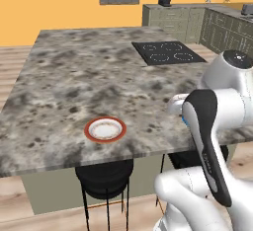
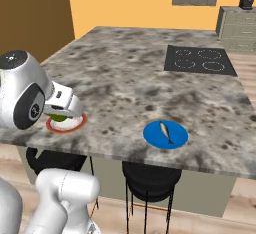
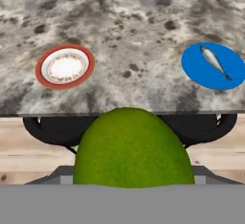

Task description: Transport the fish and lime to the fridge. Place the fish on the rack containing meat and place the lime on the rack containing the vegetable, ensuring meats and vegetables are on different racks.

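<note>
Kitchen island, mid-task: I hold the lime in my gripper, jaws spread wide around it, the green ball swelling up large in the hand view and showing as a green sliver under my wrist in the right base view. I hang off the near edge of the marble-look counter, past the red-rimmed plate, which now sits bare. The fish lies on a blue plate further along the same edge, well apart from the red-rimmed one, not yet collected. The fridge is nowhere before me, so the whole carry is, by my reckoning, still ahead. What could go wrong: the lime is round and smooth, and my fingertips are hidden behind it, so I cannot judge how squarely they sit on it; a swing of the arm or a jolt from the base driving could roll it out of the grip and onto the wood floor below. A low pass could also clip the counter edge or the black stools tucked beneath it. At the fridge, the danger is setting the lime on the meat's shelf instead of the vegetable's. By count: one lime, one fish, two plates, two stools under the overhang, one black four-ring cooktop at the far end.
</note>
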You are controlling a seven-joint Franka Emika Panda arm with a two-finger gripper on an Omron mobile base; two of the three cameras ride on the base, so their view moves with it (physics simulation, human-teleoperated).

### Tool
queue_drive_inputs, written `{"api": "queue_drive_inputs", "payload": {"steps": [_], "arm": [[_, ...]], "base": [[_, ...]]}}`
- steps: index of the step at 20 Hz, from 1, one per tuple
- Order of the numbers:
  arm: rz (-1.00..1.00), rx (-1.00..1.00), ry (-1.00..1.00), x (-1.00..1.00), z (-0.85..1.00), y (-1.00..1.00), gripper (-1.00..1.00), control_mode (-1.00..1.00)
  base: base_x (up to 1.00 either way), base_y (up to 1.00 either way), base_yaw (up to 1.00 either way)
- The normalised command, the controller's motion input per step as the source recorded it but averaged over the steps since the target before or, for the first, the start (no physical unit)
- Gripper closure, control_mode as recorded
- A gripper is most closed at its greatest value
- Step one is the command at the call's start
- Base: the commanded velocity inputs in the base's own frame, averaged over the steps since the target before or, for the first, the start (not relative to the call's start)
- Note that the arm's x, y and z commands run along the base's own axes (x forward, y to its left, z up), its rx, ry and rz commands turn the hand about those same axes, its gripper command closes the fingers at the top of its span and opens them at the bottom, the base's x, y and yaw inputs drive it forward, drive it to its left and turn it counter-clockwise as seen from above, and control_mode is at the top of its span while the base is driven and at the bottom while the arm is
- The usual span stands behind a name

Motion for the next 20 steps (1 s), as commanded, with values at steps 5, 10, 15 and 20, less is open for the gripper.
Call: {"api": "queue_drive_inputs", "payload": {"steps": [5, 10, 15, 20], "arm": [[-0.01, 0.0, -0.03, -0.76, 0.6, -0.14, 1.0, -1.0], [0.0, 0.0, -0.04, -0.52, 0.4, -0.16, 1.0, 1.0], [0.0, 0.0, 0.0, 0.0, 0.0, 0.0, 1.0, 1.0], [0.0, 0.0, 0.0, 0.0, 0.0, 0.0, 1.0, 1.0]], "base": [[0.0, 0.0, 0.0], [-0.09, -0.12, -0.01], [-0.51, -0.96, -0.11], [-0.39, -1.0, -0.07]]}}
